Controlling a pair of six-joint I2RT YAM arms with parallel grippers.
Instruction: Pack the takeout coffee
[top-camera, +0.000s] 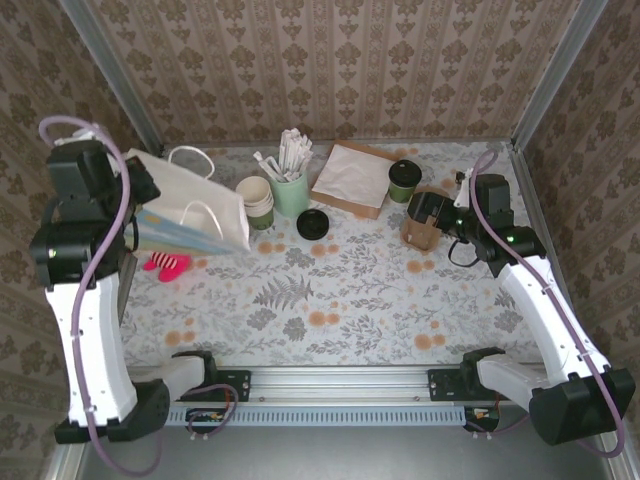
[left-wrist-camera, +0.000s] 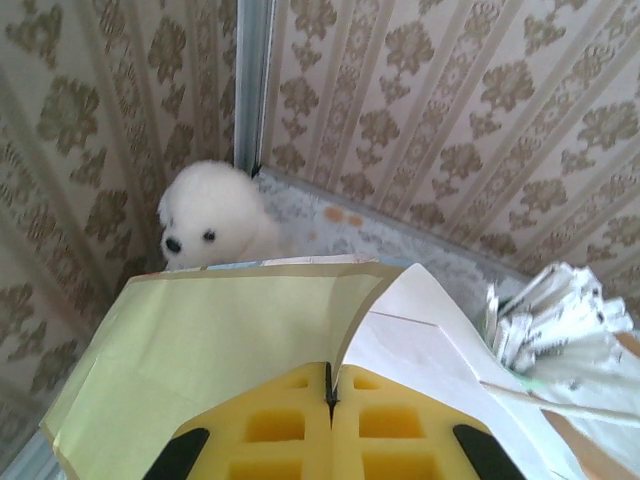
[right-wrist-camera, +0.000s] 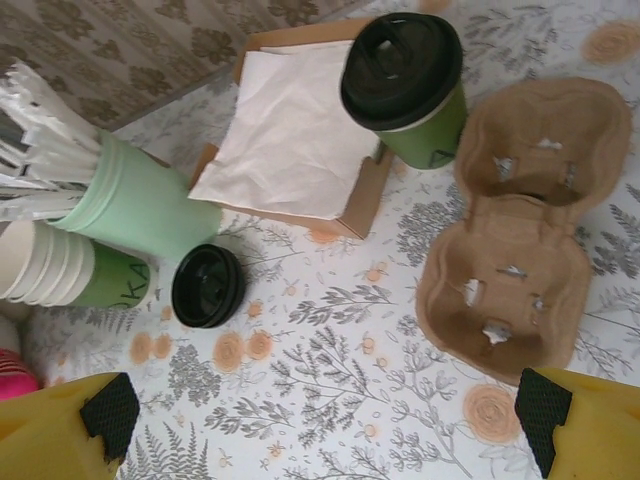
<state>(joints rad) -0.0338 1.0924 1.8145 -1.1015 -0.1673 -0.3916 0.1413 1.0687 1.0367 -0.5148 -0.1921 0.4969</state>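
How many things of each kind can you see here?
Lidded coffee cup: 1
Stack of lidless cups: 1
Mint holder of wrapped sticks: 1
Loose black lid: 1
Napkin tray: 1
Cardboard cup carrier: 1
Paper bag: 1
Pink thing: 1
White plush toy: 1
Total: 9

Robot test booth; wallpapered walls (top-camera: 330, 60); aluminium frame (top-camera: 557, 72)

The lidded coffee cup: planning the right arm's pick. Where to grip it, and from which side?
Probably the coffee cup by its green wall under the lid, from the near side: it stands upright, the napkin tray crowds its left, the open right pincer faces it.
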